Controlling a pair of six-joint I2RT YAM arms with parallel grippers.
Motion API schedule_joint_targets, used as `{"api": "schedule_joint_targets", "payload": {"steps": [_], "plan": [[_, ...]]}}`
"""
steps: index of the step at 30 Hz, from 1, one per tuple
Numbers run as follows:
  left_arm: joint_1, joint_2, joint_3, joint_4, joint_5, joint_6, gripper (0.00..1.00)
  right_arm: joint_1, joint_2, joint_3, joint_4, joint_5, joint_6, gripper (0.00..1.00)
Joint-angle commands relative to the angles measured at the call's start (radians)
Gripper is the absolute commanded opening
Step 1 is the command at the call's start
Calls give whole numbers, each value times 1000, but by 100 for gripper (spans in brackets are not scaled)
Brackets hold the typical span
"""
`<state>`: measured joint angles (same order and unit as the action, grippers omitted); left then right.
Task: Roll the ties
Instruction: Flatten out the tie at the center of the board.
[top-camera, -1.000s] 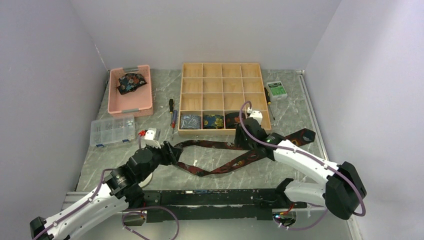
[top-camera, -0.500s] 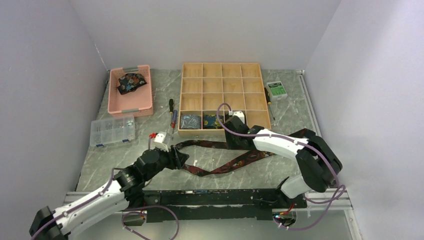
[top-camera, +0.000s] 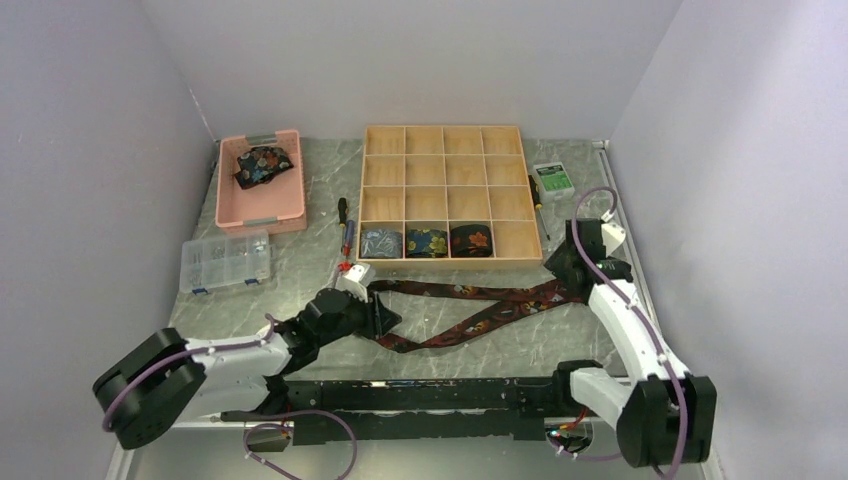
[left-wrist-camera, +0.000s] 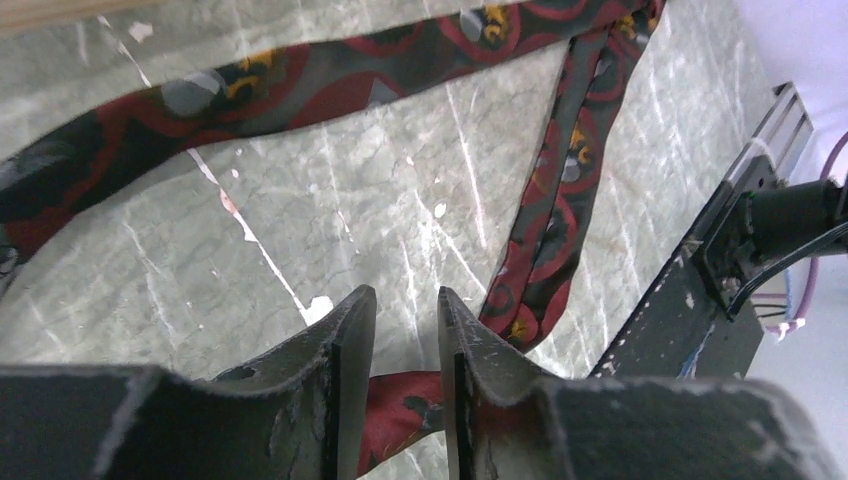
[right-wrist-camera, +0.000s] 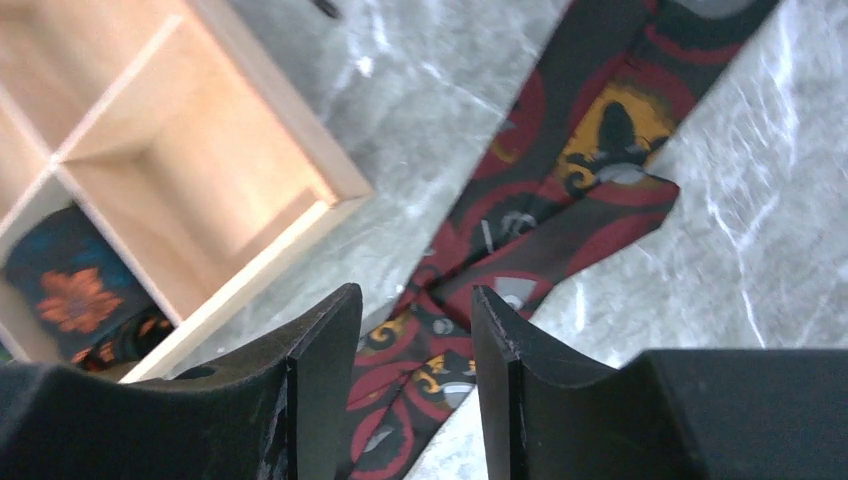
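The left gripper (top-camera: 385, 318) has pushed rightwards since a second ago, to the near fold of the unrolled tie (top-camera: 460, 292). Its fingers (left-wrist-camera: 350, 340) have narrowed to a slim gap over that fold; whether they pinch the cloth I cannot tell. The right gripper (top-camera: 565, 270) has swung off the wooden tray (top-camera: 445, 262) to the tie's wide end, near the right edge of the surface (top-camera: 290, 285). Its fingers are parted above the cloth with nothing between them. The black rail (top-camera: 430, 385) runs close on the fold's near side, and bare marble lies open between the two strands. The tie lies in a flat V, dark with red-orange flowers. Beyond it, three rolled ties (top-camera: 426, 241) sit in the tray's front row.
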<state>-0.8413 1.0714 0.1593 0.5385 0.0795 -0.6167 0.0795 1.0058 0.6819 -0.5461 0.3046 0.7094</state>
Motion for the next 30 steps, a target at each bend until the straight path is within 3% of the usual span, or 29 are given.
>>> {"api": "schedule_joint_targets", "payload": {"steps": [1,11,15,18,25,30], "plan": [[-2,106,34,116,66,-4,31,-50,94,15,-58,-19,39,48],[-2,246,59,73,111,-58,3,-147,246,-25,-28,6,71,57],[-2,240,64,20,82,-60,3,-214,340,-30,16,-28,68,55],[-2,237,55,0,63,-69,3,-239,373,-30,44,-46,65,44],[-2,219,36,-71,-8,-98,3,-273,345,-29,51,-37,54,3],[-2,246,30,-106,-66,-131,3,-303,284,-10,16,4,55,0]]}}
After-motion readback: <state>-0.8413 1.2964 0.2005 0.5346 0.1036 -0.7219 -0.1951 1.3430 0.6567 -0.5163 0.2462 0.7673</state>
